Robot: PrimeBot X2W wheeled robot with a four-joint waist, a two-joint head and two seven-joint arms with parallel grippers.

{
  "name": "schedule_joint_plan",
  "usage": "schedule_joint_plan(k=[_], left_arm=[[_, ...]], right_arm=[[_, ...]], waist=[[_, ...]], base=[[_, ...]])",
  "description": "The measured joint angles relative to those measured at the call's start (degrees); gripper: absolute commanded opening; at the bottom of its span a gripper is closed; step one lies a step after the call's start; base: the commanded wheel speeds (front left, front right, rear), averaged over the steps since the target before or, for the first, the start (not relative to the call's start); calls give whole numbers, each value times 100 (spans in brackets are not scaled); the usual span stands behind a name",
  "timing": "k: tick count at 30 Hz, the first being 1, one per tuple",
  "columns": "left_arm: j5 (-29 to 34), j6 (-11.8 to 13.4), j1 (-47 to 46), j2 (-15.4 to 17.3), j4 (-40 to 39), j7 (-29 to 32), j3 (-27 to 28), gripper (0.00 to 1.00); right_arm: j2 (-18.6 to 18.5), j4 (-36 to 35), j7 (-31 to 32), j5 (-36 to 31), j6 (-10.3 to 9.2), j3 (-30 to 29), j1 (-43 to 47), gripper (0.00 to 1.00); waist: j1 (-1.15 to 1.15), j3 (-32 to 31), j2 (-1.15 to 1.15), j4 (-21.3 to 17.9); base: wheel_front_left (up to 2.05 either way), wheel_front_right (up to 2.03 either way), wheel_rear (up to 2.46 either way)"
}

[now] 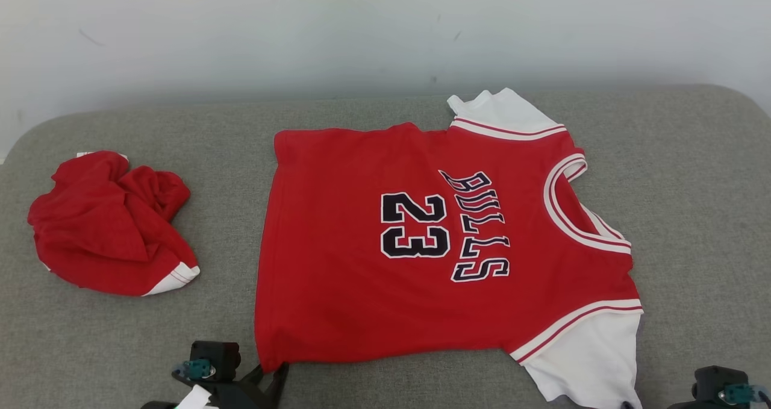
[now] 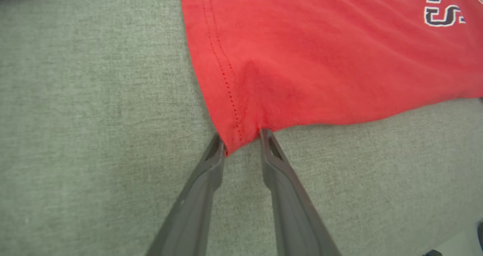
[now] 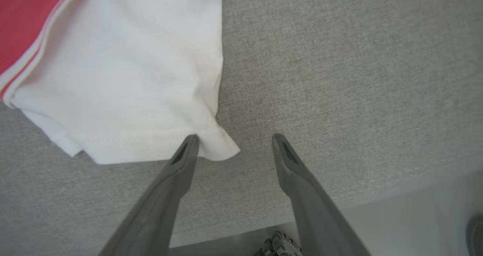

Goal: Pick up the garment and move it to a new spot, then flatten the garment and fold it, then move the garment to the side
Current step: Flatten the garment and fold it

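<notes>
The garment is a red jersey with "BULLS 23" on it and white sleeves. It lies spread flat on the grey cushion, neck to the right. My left gripper is at the near left hem corner. The red corner lies between its two fingers, which are part open and not gripping it. My right gripper stands open at the near white sleeve. Its left finger rests on the sleeve's corner and its right finger is over bare cushion.
A second red garment lies crumpled at the cushion's left end. The grey cushion has bare fabric on the right and along the back. Its front edge runs just below my right fingers, with floor beyond. A pale wall stands behind.
</notes>
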Motion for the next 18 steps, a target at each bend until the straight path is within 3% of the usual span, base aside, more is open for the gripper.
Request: schedule_joint_plan(k=[10,12,15,17,18], left_arm=[[0,-2,0,4,-46,5,-11,47],[0,0,-1,4,-48,5,-1,47],[0,1,-4,4,-54,5,9,47],[0,1,-6,4,-60,5,10,45],[0,2,-7,4,-63,5,10,43]], right_arm=[[76,-18,102,-207,0,-208,-3,98],[97,-20,129,-226,0,-220,-10,84],[125,-23,146,-244,0,-222,-26,77],[127,-29,156,-270,0,-219,-28,64],[130,-29,178,-270,0,-213,-34,50]], waist=[[0,66,0,-6],[0,77,0,-4],[0,95,0,1],[0,105,0,6],[0,109,0,9]], base=[[0,0,0],[0,0,0],[0,0,0],[0,0,0],[0,0,0]])
